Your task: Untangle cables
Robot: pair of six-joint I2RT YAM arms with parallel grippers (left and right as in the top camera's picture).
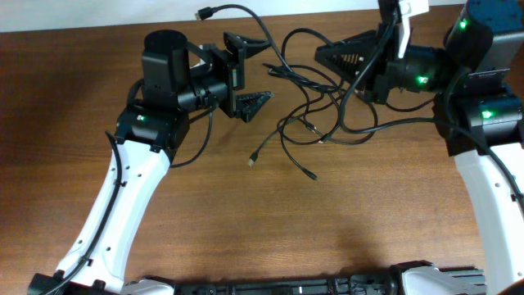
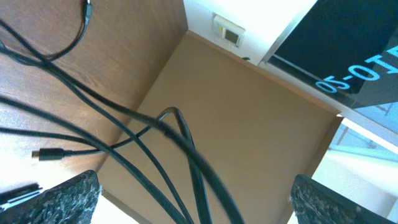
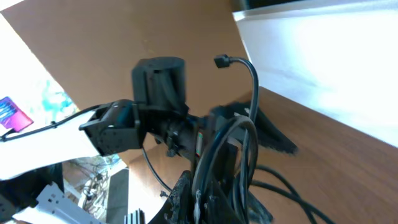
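Holding a bunch of the cables (image 1: 309, 84) pinched tight, the right gripper (image 1: 323, 56) has its jaws fully closed. In its wrist view the black strands rise out of the closed jaws and arch up in a loop, with one plug end (image 3: 221, 61) standing above them. The left gripper (image 1: 264, 72) faces it across the tangle, jaws spread as wide as they go and gripping nothing.

The tangle hangs in the air between the two grippers, closer to the right one. Loose tails trail toward the near edge, where a light-tipped plug (image 1: 253, 158) and a dark plug (image 1: 312, 174) hang apart from the knot.

The relation that matters is at the left jaws. The strands run roughly along the line from one gripper to the other. In the left wrist view several of them pass on a slant across the gap between its fingers (image 2: 62, 199), but they still lie just beyond the open fingertips. As the only free arm, the left looks best placed to act. Moving in and closing would probably catch more than one strand, so the move likely calls for singling one out, then drawing it away from the right-hand grip
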